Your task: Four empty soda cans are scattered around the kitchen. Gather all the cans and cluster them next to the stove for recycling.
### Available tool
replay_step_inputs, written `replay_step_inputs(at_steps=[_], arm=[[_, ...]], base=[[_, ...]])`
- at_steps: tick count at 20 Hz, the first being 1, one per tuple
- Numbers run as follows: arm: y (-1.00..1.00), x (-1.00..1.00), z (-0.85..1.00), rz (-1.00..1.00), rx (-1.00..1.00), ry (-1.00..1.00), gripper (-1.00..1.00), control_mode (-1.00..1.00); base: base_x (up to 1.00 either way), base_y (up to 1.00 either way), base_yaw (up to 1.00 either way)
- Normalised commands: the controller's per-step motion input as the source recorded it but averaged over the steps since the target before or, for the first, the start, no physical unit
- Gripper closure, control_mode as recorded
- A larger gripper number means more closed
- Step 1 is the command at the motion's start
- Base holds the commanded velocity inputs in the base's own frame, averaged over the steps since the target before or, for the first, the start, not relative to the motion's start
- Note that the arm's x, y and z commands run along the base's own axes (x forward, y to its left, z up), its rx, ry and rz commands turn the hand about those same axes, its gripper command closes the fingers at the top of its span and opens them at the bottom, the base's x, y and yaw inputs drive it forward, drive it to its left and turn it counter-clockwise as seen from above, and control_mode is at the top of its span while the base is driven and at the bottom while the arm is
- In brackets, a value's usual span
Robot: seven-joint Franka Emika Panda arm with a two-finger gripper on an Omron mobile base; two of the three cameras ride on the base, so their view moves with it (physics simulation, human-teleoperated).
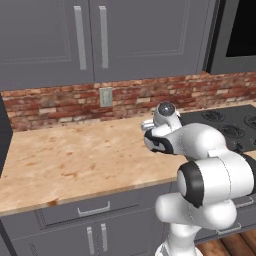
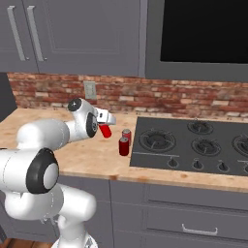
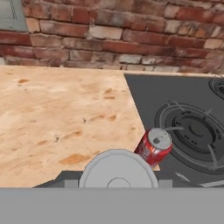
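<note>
1. My gripper (image 2: 107,125) clamps a red cylindrical soda can (image 2: 105,130), carried tilted above the bench (image 2: 92,157).
2. Two matching cans (image 2: 124,145) stand clustered beside the black gas stove (image 2: 193,145), marking the drop zone.

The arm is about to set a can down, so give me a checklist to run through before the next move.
1. Can in the end effector: ok. It is shut on the held can, which hangs tilted.
2. Held can off the counter: ok, it hangs above it.
3. Cans already placed: ok. The rear can and the front can stand upright by the left edge of the stove.
4. Free spot beside them: ok, there is bare counter to their left.
5. Firmness of the grip: cannot tell.
6. Where the fourth can is: cannot tell.
</note>
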Motion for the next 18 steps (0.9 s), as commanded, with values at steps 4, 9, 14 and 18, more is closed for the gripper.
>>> replay_step_inputs(at_steps=[4,9,14,18], arm=[[-0.01,0.0,-0.04,-0.07,0.0,0.02,1.0,-1.0],[-0.03,0.0,-0.08,-0.02,0.0,0.03,1.0,-1.0],[-0.09,0.0,-0.14,0.0,0.02,0.03,1.0,-1.0],[-0.03,0.0,-0.18,0.0,0.02,0.02,1.0,-1.0]], base=[[0.0,0.0,0.0],[0.0,0.0,0.0],[0.0,0.0,0.0],[0.0,0.0,0.0]])
